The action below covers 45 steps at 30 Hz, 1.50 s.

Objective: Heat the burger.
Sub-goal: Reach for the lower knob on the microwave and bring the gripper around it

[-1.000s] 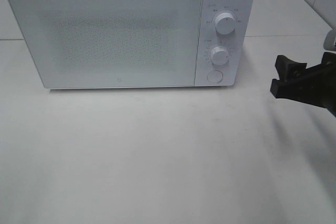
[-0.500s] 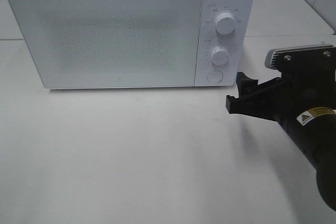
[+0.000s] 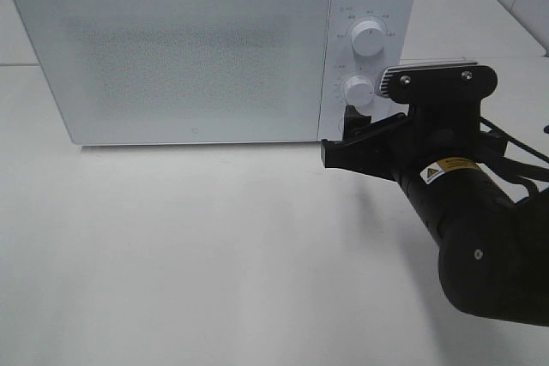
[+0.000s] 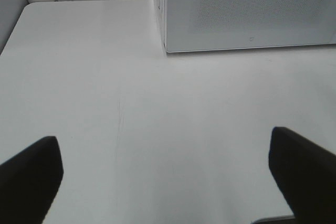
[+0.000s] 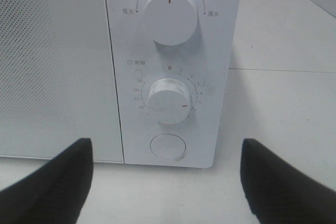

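The burger is in none of the views. The microwave (image 3: 189, 57) stands at the far side of the table (image 3: 214, 255) with its door (image 3: 171, 49) closed, and the dotted screen lets nothing inside be seen, so whether the burger sits within cannot be told. The right gripper (image 3: 339, 136) hovers close in front of the control panel (image 5: 220, 77) at the microwave's right end, low on it. Its jaws stand wide with nothing between them. In its wrist view the two dark fingers (image 5: 47, 187) frame the round button (image 5: 168, 147) at the panel's foot. The timer knob (image 5: 168, 100) is just above that, and the upper knob (image 5: 169, 14) higher again. The timer knob's red mark points away from the zero at the top of its scale. The left gripper (image 4: 165, 177) hangs over bare table near the microwave's left near corner, fully spread and empty. The step in hand looks like work at the controls, most likely the timer knob. The next move would then call for a short push straight toward the panel with one fingertip centred on the button, square enough not to slip off or nudge the timer knob. If the timer is the aim instead, the jaws must rise and close evenly around that knob before turning.
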Each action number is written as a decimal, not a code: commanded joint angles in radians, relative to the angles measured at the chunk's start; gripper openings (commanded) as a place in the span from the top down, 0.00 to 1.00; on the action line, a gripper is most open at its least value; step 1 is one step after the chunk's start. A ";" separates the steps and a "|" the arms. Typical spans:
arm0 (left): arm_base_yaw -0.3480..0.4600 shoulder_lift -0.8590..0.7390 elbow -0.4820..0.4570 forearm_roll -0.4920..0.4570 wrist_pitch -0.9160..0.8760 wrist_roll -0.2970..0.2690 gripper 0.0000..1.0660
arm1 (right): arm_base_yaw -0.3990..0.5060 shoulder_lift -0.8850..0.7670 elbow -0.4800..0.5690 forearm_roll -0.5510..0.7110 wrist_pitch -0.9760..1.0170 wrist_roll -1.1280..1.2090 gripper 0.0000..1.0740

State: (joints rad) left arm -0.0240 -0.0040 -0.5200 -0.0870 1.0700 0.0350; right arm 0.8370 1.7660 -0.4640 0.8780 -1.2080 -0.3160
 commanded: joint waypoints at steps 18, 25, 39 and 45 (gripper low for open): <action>0.003 -0.024 0.003 -0.005 -0.003 -0.002 0.06 | -0.077 0.123 -0.145 -0.047 -0.075 -0.009 0.29; 0.003 -0.024 0.003 -0.005 -0.003 -0.002 0.06 | -0.118 0.149 -0.193 -0.086 -0.041 -0.009 0.29; 0.003 -0.024 0.003 -0.005 -0.003 -0.002 0.06 | -0.162 0.236 -0.288 -0.111 0.025 -0.008 0.29; 0.003 -0.024 0.003 -0.005 -0.003 -0.002 0.06 | -0.188 0.257 -0.321 -0.110 0.030 -0.008 0.29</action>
State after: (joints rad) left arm -0.0240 -0.0040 -0.5200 -0.0870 1.0700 0.0350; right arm 0.6530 2.0250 -0.7770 0.7740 -1.1760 -0.3170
